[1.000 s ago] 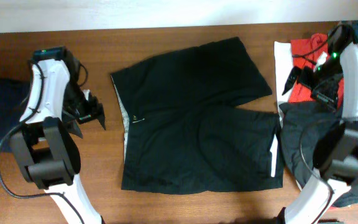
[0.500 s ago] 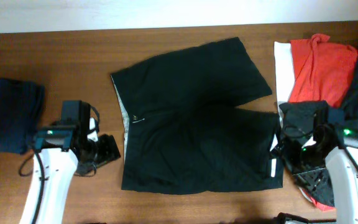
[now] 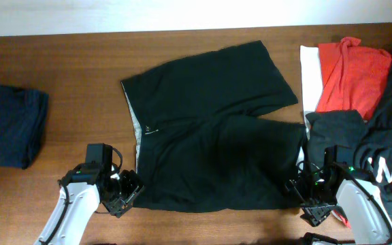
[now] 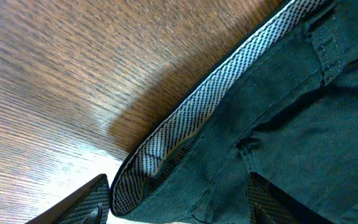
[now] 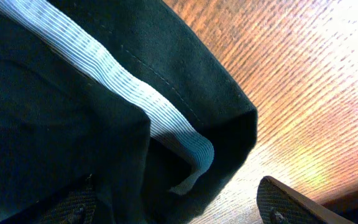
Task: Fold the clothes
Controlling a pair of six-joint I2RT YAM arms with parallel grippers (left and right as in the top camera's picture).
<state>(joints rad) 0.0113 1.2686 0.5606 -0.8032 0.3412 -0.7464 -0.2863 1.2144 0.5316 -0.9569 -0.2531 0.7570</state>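
Note:
The black shorts [image 3: 216, 129] lie flat mid-table, waistband to the left, legs to the right. My left gripper [image 3: 129, 194] is open at the near-left waistband corner. In the left wrist view its fingers [image 4: 179, 208] straddle the checked grey-white waistband lining [image 4: 185, 124]. My right gripper [image 3: 306, 197] is open at the near-right leg hem. In the right wrist view its fingers [image 5: 179, 208] straddle the hem corner with its pale ribbed strip [image 5: 135, 99].
A folded dark navy garment [image 3: 9, 126] lies at the far left. At the right lie a red garment [image 3: 352, 71] on white cloth [image 3: 309, 75] and a black garment with white lettering [image 3: 380, 153]. The near table edge is close below both grippers.
Both arms have come down from the left and right sides of the table to the near edge. Each open gripper has moved in onto a near corner of the shorts. The shorts have not moved.

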